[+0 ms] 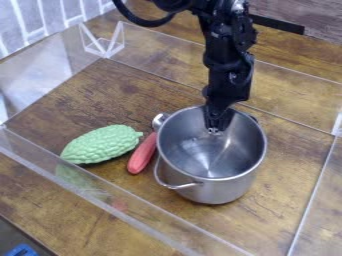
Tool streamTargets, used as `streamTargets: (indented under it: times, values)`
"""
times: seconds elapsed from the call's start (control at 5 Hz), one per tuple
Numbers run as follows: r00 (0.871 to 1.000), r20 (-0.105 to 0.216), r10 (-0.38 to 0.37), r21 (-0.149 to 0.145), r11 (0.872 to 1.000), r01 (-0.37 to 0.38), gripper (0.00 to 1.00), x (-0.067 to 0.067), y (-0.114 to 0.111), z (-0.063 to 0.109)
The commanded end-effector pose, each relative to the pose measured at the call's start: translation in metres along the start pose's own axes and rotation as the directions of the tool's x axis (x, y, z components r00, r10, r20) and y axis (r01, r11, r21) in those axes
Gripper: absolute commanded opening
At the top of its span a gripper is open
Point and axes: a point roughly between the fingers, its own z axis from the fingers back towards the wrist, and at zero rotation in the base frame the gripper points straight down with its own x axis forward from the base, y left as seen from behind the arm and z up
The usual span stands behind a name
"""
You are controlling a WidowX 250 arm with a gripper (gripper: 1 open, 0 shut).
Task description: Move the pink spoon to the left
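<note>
The pink spoon (142, 153) lies on the wooden table, squeezed between the bumpy green vegetable (100, 144) on its left and the round steel pot (210, 155) on its right. The black arm comes down from the top of the view, and my gripper (213, 124) hangs at the pot's far rim, reaching into its mouth. Its fingers look pressed together with nothing seen between them. The gripper is well to the right of the spoon and apart from it.
Clear plastic walls (80, 170) fence the wooden table (120, 90) at the front and left. A small clear stand (100, 40) sits at the back left corner. Bare wood stretches left of and behind the vegetable.
</note>
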Motion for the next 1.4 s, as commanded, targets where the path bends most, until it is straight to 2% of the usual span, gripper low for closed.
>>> streamTargets:
  times: [0.0,1.2]
  values:
    - [1.000,0.023,-0.013,0.056,0.998,0.011,0.00,-0.006,0.011,-0.009]
    - [0.998,0.061,-0.024,0.073,0.997,0.020,0.00,-0.004,0.007,-0.031]
